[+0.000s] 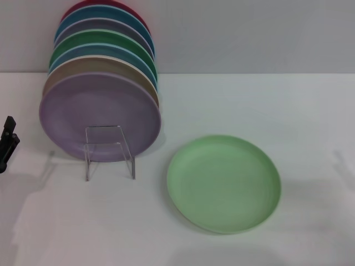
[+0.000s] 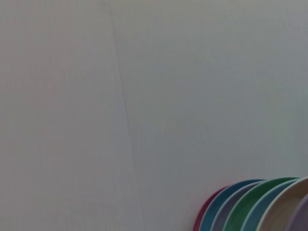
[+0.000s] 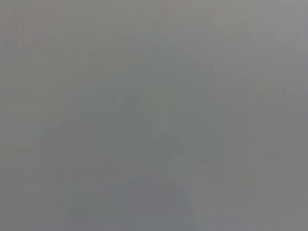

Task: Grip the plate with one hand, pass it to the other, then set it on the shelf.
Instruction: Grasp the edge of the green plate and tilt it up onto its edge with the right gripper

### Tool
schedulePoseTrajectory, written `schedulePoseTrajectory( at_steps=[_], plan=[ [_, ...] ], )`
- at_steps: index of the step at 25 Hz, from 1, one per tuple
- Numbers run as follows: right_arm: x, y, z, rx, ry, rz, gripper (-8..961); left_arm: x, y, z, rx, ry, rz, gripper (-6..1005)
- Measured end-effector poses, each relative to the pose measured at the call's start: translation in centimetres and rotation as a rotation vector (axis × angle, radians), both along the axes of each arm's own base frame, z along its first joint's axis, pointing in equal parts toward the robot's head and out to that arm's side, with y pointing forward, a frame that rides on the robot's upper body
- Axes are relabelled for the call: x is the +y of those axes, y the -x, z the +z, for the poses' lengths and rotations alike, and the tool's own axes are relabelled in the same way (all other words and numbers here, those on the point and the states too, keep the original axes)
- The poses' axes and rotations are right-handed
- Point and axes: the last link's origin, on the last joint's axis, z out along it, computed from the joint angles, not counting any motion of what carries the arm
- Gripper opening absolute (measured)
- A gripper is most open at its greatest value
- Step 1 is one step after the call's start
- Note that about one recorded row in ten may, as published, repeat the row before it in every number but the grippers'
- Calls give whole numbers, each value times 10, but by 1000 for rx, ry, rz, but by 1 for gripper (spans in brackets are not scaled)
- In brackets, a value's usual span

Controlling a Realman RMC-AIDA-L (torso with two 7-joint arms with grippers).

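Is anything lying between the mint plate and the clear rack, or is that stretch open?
Nothing visible lies between the mint plate and the clear rack, just bare table. The rack already holds a row of plates; the lilac plate is frontmost.

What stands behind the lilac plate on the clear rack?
Behind the lilac plate on the rack stand more plates: beige, blue, green, purple, blue, red. Only their upper rims show.

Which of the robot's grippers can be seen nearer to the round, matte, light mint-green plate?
Left, the only one visible. The left gripper sits at the table's far left edge, well away from the mint-green plate. The right gripper is out of view.
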Motion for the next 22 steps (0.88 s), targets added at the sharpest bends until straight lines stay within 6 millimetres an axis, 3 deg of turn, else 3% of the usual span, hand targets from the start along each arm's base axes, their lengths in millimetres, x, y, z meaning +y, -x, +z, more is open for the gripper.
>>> schedulePoseTrajectory(
  at_steps=[11, 13, 15, 17, 18, 19, 20, 21, 22],
  plan=[
    [20, 24, 9, -40, -31, 135, 836, 1, -2, -1, -5, 5, -4, 841],
    [36, 36, 11, -62, -28, 174, 837, 1, -3, -3, -2, 16, -10, 841],
    [72, 51, 13, -77, 42, 171, 837, 1, -3, -4, -2, 17, -9, 841],
    [82, 57, 13, -78, 74, 164, 836, 2, -3, -4, -2, 18, -9, 841],
    [107, 76, 15, -100, 169, 123, 835, 2, -3, -4, -2, 19, -9, 841],
    [107, 76, 15, -100, 169, 123, 835, 3, -3, -4, -2, 20, -9, 840],
    [118, 83, 15, -110, 219, 76, 834, 3, -4, -4, -1, 19, -9, 840],
    [133, 103, 20, -122, 300, -20, 834, 5, -5, -4, 1, 19, -13, 840],
    [133, 103, 20, -122, 300, -20, 833, 5, -5, -4, 1, 19, -13, 840]
  ],
)
